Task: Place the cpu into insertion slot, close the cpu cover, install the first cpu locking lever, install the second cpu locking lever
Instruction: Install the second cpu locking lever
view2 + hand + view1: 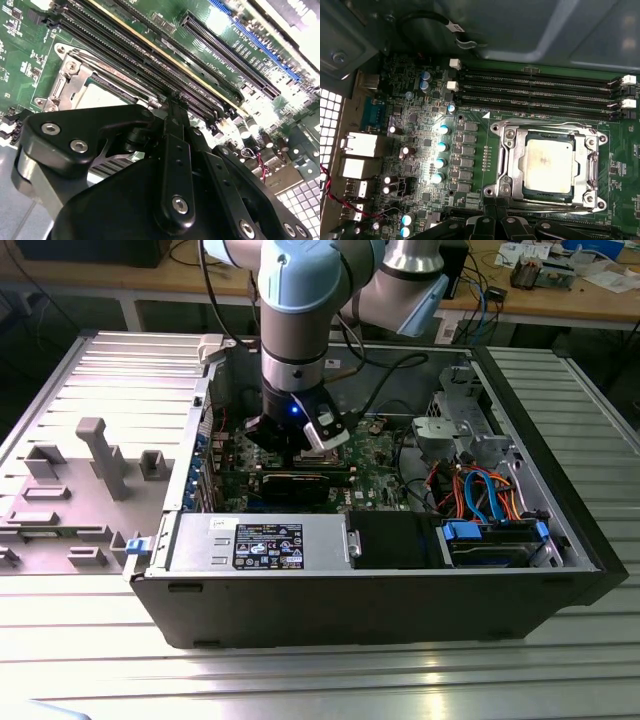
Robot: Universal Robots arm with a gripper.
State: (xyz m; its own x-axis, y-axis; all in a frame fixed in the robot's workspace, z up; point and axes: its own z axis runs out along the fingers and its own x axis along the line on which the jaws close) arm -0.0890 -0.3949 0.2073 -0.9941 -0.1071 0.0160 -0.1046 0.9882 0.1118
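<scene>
Tight quarters inside the open case

The gripper (300, 445) hangs low over the board. In the exterior view, case walls (330, 600) ring the board; a cable bundle (480, 490) and drive cage (465, 420) crowd 3 o'clock, a black card (290, 485) blocks 6 o'clock. In the first wrist view, memory slots (535, 95) run just beside the cover (547, 162) with the cpu (548, 162) under it; above them the way is open.

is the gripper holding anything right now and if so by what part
It cannot be told. The gripper sits low over the motherboard beside the insertion slot, where the cpu already lies under the cpu cover.
</scene>
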